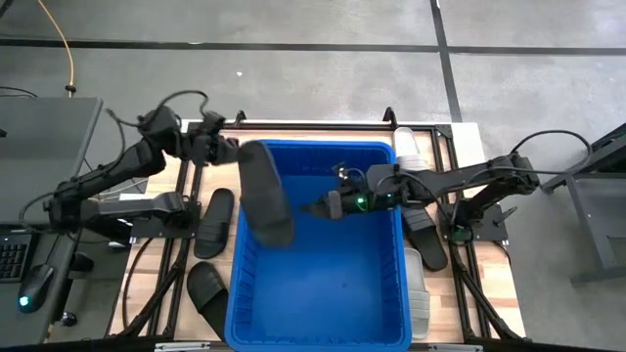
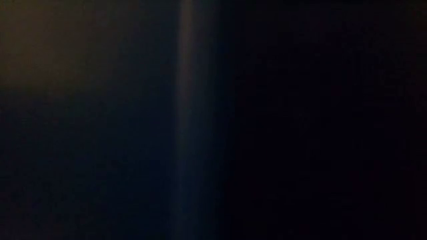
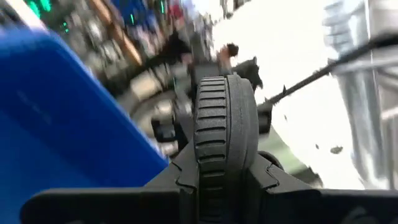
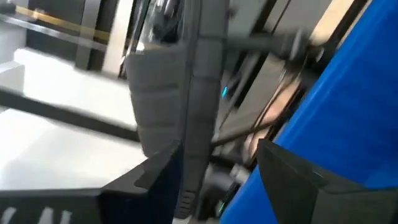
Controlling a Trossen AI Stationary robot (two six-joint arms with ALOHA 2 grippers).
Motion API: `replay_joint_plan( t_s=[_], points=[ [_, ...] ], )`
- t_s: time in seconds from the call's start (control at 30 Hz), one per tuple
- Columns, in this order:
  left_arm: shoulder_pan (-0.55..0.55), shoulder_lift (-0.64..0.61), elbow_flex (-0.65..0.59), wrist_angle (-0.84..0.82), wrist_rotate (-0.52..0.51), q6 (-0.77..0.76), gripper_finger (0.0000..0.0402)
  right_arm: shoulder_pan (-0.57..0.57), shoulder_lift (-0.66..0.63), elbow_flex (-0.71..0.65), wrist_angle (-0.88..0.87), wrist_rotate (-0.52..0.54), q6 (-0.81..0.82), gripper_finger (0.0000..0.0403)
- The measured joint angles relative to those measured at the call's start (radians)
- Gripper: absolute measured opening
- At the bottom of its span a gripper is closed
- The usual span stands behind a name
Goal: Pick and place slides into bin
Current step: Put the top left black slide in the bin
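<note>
- High view, nearest edge: one black slide (image 1: 206, 286) lies on the table (image 1: 147, 284) just left of the blue bin (image 1: 391, 293), a second black slide (image 1: 215, 223) beyond it.
- Mid-table, the right gripper (image 1: 315, 207) reaches over the bin's interior; its fingers are parted.
- Farther back, the left gripper (image 1: 235, 152) is clamped on a black slide (image 1: 265, 194) hanging over the bin's left rim.
- Pale slides (image 1: 417, 284) lie right of the bin.

Bright blue bin (image 1: 318, 293), deep and rectangular, at centre. One matte black slide (image 1: 266, 192) tilted over its 10 o'clock rim. Two black slides (image 1: 213, 223) lying at 9 o'clock, pale ones (image 1: 418, 293) at 3 o'clock.
</note>
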Motion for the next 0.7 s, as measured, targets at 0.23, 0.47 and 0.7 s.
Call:
replay_joint_plan(
  t_s=[0.23,0.47,0.7],
  points=[
    [0.062,-0.085,0.0,-0.002,-0.245,0.033,0.0043,0.076,0.003,0.0,0.002,0.389,-0.034,0.0197],
    [0.062,-0.131,0.0,0.001,-0.44,0.078,0.0043,0.15,0.004,-0.001,0.095,0.666,-0.171,0.0197],
    [0.062,-0.116,-0.001,-0.019,-0.426,0.072,0.0043,0.138,0.003,-0.001,0.178,0.687,-0.224,0.0209]
  ],
)
